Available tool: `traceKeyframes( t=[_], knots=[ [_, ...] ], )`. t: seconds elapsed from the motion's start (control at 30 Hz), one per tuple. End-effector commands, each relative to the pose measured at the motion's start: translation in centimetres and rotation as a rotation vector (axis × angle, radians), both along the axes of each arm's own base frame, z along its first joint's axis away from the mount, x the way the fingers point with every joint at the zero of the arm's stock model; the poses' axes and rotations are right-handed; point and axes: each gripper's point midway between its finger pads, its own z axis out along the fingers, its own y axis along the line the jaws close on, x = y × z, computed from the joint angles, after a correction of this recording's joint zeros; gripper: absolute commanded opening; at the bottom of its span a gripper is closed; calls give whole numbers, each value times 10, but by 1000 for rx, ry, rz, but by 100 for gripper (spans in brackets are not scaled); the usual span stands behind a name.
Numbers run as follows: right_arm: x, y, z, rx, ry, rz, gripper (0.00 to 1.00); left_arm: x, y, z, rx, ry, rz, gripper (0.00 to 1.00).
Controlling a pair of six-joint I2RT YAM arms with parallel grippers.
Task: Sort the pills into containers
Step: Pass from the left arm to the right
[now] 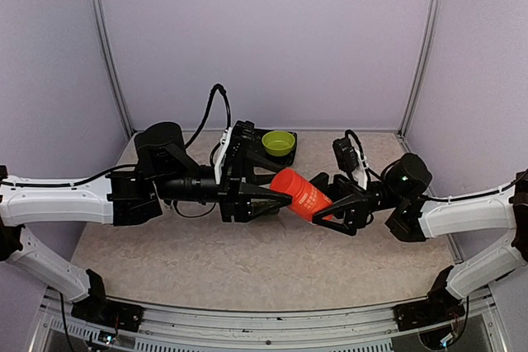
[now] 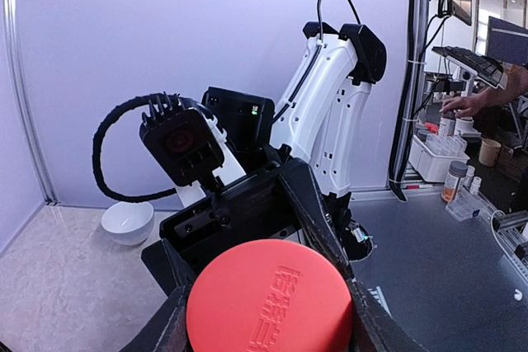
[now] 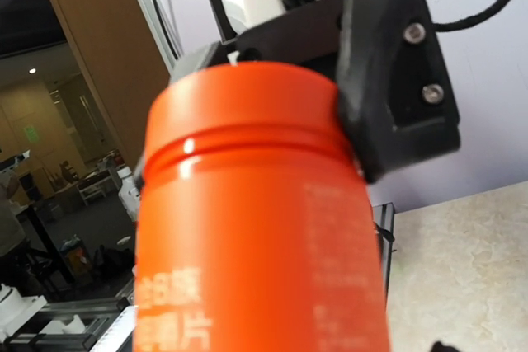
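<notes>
Right over the middle of the table (image 1: 247, 261), the left gripper (image 1: 282, 189) is clamped on 1 end of an orange pill bottle (image 1: 301, 194). The bottle is up in the air and tilted, with its right end lower. In the left wrist view you get the bottle's round end face-on, with a black finger (image 2: 373, 326) tight against each side.

The right gripper (image 1: 332, 204) is at the other end of the bottle, 1 finger on either side. Can't tell if it's actually squeezing or just sitting around it.

Behind the 2 grippers, toward the back wall, there's a lime-green bowl (image 1: 279, 143) in a dark tray (image 1: 294, 136). The left wrist view also catches a white bowl (image 2: 127, 222) on the table over by the wall, past the right arm (image 2: 326, 96).

The arms and that bottle cover the middle strip of the table, but I can still make out the bowls. Off past the frame there's someone's hand (image 2: 464, 105) at a desk, and an amber bottle (image 2: 453, 180) nearby.
</notes>
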Motion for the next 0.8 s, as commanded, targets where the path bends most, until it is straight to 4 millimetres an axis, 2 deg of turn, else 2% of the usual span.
traceKeyframes(
  t=[0.0, 0.33, 0.4, 0.47, 0.53, 0.63, 0.77],
  knots=[
    [-4, 5, 9, 19, -18, 23, 84, -1, 0, 12, -49, -9, -1, 32],
    [-11, 2, 16, 43, -39, 52, 61, 1, -3, 8, -39, 1, 3, 32],
    [-10, 3, 16, 40, -36, 49, 51, 2, -3, 7, -36, 5, 7, 32],
    [-9, 5, 15, 33, -31, 49, 36, 3, -3, 7, -39, 6, 13, 32],
    [-8, 6, 12, 27, -27, 52, 27, 4, -3, 7, -42, 10, 18, 32],
    [-8, 7, 9, 22, -23, 57, 21, 7, -4, 7, -43, 24, 33, 32],
    [-3, 10, 5, 3, -37, 19, 18, 21, -6, 6, -39, 80, 101, 34]
  ],
)
